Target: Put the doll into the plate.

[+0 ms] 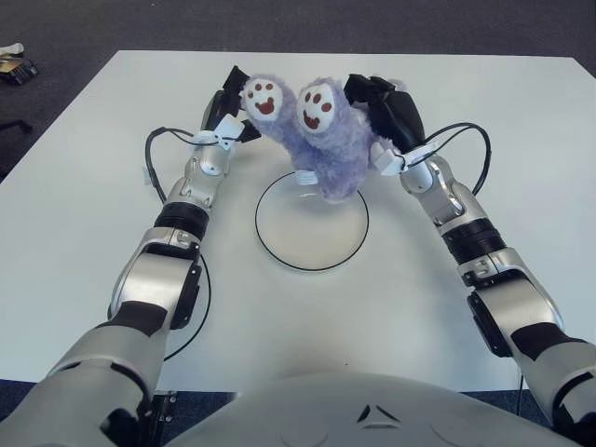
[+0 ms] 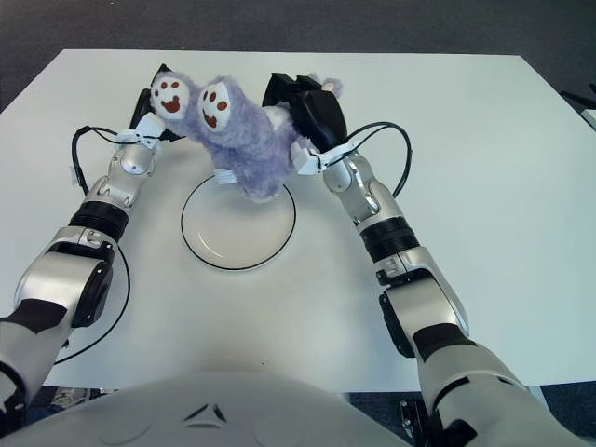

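Observation:
A fluffy purple doll (image 1: 326, 149) with two white-soled feet pointing up hangs over the far rim of the white plate (image 1: 307, 244). My right hand (image 1: 386, 110) is shut on the doll's right side and holds it off the table. My left hand (image 1: 226, 114) shows just left of the doll's left foot with its fingers spread. That foot partly hides them, and I cannot tell whether they touch it. In the right eye view the doll (image 2: 244, 142) covers the plate's (image 2: 231, 244) far edge.
The white table (image 1: 84, 233) runs wide on both sides of the plate. Black cables loop from both wrists, one at the left (image 1: 149, 163) and one at the right (image 1: 480, 149). A small dark object (image 1: 14, 67) lies on the floor beyond the far left corner.

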Robot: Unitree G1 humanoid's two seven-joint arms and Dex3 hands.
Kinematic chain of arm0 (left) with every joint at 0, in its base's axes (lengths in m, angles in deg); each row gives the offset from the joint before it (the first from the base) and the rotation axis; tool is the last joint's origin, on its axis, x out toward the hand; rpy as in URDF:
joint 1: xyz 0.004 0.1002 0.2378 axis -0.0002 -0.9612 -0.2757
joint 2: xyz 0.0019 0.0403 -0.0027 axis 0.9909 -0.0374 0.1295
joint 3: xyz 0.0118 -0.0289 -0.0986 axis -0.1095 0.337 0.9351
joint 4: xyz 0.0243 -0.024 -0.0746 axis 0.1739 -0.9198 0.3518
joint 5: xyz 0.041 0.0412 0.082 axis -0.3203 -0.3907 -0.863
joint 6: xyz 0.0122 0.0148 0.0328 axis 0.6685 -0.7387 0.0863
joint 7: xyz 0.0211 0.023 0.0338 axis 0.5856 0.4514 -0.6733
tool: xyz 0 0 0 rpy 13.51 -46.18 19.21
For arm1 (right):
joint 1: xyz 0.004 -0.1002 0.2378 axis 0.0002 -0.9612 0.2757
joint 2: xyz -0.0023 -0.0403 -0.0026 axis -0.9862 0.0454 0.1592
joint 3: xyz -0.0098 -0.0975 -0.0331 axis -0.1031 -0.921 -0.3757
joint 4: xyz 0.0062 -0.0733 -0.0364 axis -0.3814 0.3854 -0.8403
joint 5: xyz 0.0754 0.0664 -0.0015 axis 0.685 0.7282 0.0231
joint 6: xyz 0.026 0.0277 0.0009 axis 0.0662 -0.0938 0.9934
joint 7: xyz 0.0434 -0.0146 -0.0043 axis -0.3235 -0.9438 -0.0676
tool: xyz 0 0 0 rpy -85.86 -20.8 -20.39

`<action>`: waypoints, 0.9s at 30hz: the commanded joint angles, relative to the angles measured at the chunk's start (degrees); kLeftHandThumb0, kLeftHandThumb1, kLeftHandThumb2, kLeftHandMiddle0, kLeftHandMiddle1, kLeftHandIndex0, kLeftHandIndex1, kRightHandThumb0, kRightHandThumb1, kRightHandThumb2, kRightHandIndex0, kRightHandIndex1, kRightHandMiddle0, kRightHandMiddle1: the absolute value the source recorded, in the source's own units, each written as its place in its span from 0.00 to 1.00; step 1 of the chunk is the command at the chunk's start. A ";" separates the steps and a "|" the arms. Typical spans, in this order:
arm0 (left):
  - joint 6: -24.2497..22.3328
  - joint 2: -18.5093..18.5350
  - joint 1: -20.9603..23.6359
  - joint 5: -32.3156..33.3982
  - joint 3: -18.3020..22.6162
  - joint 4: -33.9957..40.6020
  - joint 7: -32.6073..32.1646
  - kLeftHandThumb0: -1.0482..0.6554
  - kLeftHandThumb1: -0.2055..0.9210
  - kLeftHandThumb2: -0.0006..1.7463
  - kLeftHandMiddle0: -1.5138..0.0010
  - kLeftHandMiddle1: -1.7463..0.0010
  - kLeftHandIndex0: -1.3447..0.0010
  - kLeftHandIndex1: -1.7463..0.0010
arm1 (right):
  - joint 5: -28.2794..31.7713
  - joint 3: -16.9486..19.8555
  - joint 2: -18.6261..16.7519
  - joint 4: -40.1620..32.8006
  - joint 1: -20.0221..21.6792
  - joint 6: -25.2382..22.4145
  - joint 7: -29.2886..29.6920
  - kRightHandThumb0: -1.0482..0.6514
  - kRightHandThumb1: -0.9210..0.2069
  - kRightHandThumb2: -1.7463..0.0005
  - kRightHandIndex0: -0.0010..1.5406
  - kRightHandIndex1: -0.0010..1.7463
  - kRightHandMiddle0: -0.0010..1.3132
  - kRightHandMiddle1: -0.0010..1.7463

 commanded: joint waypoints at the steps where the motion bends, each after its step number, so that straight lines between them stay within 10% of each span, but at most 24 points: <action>1: 0.18 -0.14 -0.54 -0.64 -0.58 -0.77 0.06 0.41 1.00 0.30 0.77 0.20 0.86 0.00 | 0.20 -0.15 -0.09 -2.63 -0.53 -0.28 -1.42 0.62 0.74 0.11 0.48 0.97 0.47 1.00; 27: -0.26 -1.99 -2.15 -1.45 -1.00 1.02 -2.98 0.41 1.00 0.29 0.77 0.15 0.86 0.00 | 0.77 -2.20 -0.68 -9.14 -5.61 -0.70 -11.07 0.62 0.69 0.13 0.45 0.99 0.42 1.00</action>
